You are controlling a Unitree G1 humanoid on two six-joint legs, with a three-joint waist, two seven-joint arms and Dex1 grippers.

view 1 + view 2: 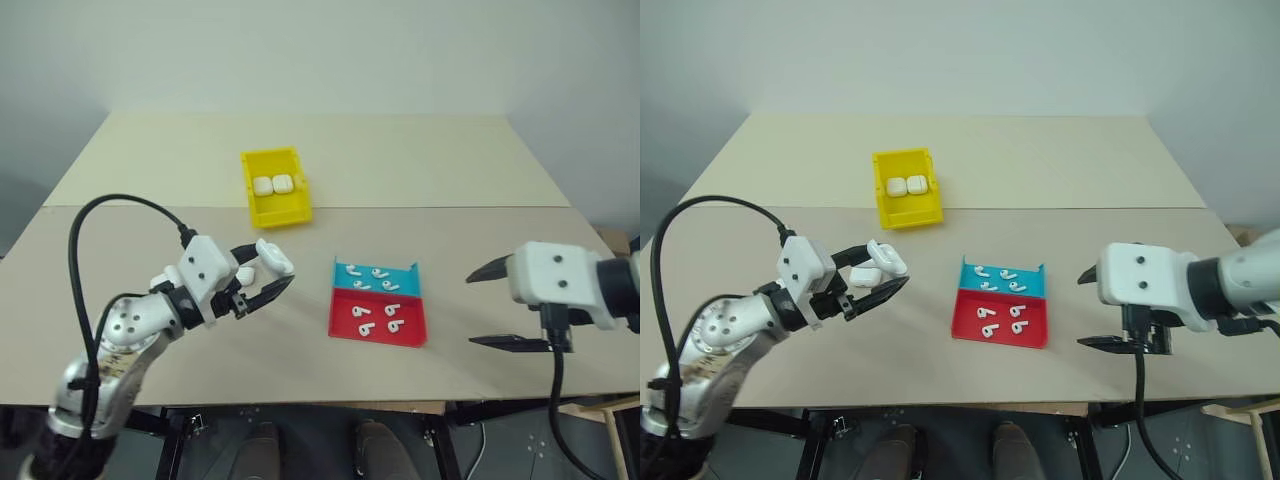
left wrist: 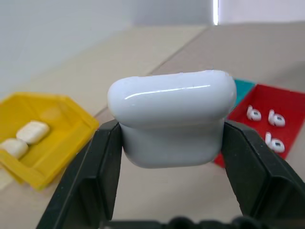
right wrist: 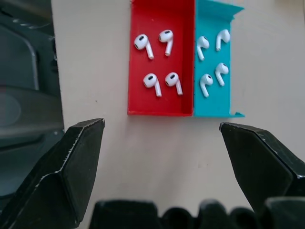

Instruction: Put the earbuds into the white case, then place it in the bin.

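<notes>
Colours on the beige tabletop (image 1: 150, 250)

Glossy white pebble-shaped case (image 2: 171, 117), bright yellow plastic bin (image 1: 276, 187), red-and-teal flat tray (image 1: 378, 303), black fingers (image 2: 95, 171).

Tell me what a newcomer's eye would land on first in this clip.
Probably the white case clamped in the left gripper, held above the table's left side. Next, the bright yellow bin beyond it with two cases inside, and the red and teal tray of earbuds at centre, with the open right gripper near it.
</notes>
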